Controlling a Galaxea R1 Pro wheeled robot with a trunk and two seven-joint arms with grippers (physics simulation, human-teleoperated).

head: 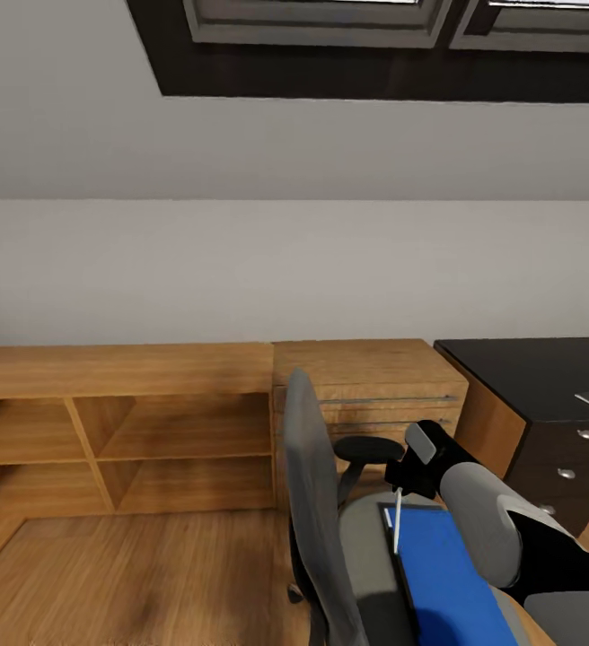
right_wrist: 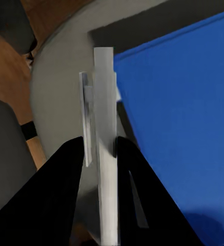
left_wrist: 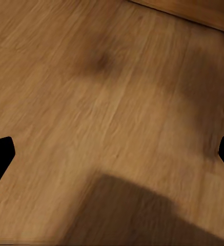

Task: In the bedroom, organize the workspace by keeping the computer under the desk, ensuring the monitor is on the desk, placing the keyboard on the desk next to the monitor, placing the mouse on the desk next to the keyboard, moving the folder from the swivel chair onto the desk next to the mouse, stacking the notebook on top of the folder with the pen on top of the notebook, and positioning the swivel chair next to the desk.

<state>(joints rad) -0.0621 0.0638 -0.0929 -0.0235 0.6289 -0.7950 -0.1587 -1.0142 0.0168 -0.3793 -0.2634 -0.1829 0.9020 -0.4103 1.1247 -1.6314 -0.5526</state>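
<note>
right fingers (right_wrist: 99,154) pinch pen (right_wrist: 104,128) | folder (right_wrist: 183,128) below, likely untouched

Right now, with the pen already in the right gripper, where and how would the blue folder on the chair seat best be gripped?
Probably by the folder edge that faces the desk, gripper coming in low from that side. It is thin and lies flat on the swivel chair seat, the notebook lines its backrest side, and the backrest blocks that approach. The right gripper is shut on the pen, so that must be set down first.

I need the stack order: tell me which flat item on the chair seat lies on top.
The blue folder lies on top; the dark grey notebook sits underneath, showing along its edges.
</note>
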